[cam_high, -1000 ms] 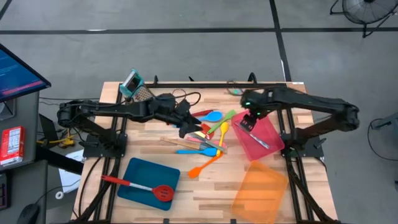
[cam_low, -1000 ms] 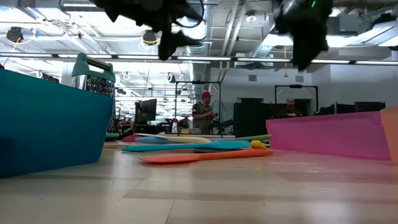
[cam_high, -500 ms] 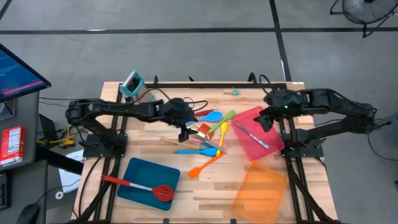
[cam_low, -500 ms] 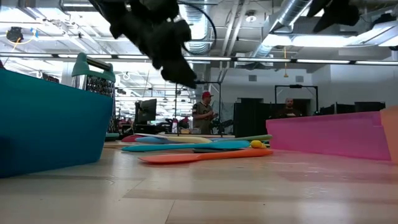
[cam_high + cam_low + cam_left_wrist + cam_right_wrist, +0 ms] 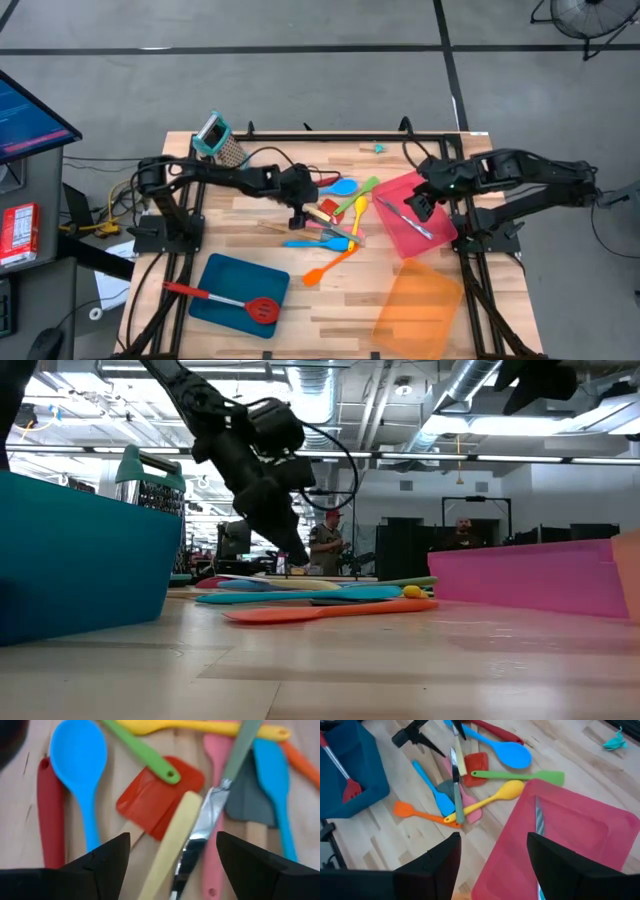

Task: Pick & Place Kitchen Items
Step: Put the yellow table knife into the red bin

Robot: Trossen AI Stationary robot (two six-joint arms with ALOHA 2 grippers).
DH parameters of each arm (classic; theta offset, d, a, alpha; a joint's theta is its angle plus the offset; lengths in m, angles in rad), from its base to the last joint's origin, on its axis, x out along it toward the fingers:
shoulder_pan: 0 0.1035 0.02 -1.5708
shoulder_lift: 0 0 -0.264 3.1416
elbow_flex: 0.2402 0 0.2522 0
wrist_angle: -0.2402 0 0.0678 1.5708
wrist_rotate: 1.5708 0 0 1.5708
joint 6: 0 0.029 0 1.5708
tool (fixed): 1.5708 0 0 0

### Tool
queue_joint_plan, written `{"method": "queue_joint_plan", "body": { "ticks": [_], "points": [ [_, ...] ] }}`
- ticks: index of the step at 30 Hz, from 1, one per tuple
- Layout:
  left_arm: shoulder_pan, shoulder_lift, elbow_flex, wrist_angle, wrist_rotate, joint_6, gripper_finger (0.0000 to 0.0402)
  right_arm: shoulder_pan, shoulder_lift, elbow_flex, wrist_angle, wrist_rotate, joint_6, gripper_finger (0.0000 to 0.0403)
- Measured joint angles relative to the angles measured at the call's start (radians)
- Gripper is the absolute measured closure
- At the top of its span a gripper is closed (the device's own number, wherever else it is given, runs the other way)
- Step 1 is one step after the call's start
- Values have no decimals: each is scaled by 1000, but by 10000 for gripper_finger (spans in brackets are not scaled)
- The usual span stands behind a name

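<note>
The kitchen items lie in a loose pile on the wooden table: a blue spoon, a red spatula, a cream handle, a metal blade, plus green, yellow, pink and orange ones. My left gripper hangs open just above the pile's left side, slanting down, with the cream handle and metal blade between its fingers, untouched. My right gripper is open and holds nothing above the pink tray, where a metal utensil lies.
A blue tray at the near left holds a red slotted turner. An orange tray lies at the near right. A metal grater with a teal handle stands at the far left corner. Bare wood shows between the trays.
My left gripper has come down from well above the table to just over the pile's left side, rolling as it sank. My right gripper has risen and drawn back toward the table's right edge, to the top of the low view. The utensils have not moved.
</note>
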Motion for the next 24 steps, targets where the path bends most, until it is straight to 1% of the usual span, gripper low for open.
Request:
{"method": "queue_joint_plan", "body": {
  "ticks": [3, 8, 16, 24],
  "points": [
    [8, 1, 0, 3, 0, 13, 120, 4, 11, 0, 0, 3, -1, 182],
    [4, 2, 0, 2, 0, 120, 122, 4, 15, 0, 1, 5, -1, 182],
    [4, 65, 0, 18, 7, 109, 138, 4, 16, 0, 3, 30, 2, 182],
    [4, 121, 3, 34, -27, 94, 152, 3, 16, 0, 9, 30, 2, 182]
  ]
}}
